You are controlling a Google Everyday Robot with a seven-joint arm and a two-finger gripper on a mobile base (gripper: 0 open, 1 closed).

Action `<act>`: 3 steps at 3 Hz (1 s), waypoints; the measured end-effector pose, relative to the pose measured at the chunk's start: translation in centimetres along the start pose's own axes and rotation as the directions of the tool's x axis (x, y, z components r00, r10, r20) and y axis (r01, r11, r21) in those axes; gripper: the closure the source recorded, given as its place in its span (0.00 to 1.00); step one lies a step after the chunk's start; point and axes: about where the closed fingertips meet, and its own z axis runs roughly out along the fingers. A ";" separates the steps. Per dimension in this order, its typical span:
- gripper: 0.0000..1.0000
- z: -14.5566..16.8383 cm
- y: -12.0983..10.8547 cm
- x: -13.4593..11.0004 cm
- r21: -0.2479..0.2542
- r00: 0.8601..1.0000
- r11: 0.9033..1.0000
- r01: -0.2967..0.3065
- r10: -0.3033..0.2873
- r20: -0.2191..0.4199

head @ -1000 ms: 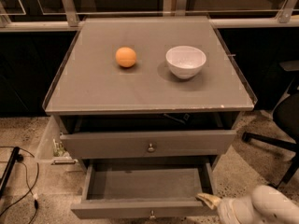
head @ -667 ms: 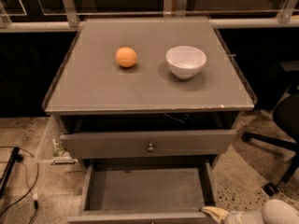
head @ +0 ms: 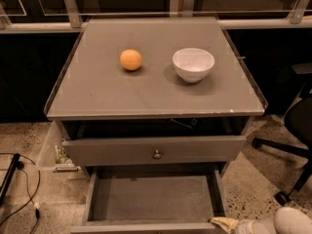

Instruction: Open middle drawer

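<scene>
The middle drawer [head: 151, 199] is pulled far out under the grey cabinet, and its grey inside is empty. Its front runs along the bottom edge of the camera view, and its knob is out of view. My gripper [head: 224, 223] is at the bottom right, its tan tip against the right end of that drawer's front. The white arm [head: 290, 221] trails off to the right.
The upper drawer front [head: 122, 150], with a round metal knob [head: 157, 154], sits slightly out. An orange [head: 131, 60] and a white bowl [head: 193, 64] rest on the cabinet top [head: 97, 91]. An office chair base [head: 287, 150] is at right, and cables [head: 14, 179] lie on the floor at left.
The middle drawer has slid further out toward the camera. My gripper has moved down with its front edge, toward the bottom of the view.
</scene>
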 end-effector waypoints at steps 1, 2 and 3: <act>0.60 0.0 0.0 0.0 0.000 1.000 1.000 0.000 0.000 0.000; 0.37 0.0 0.0 0.0 0.000 1.000 1.000 0.000 0.000 0.000; 0.13 0.0 0.0 0.0 0.000 1.000 1.000 0.000 0.000 0.000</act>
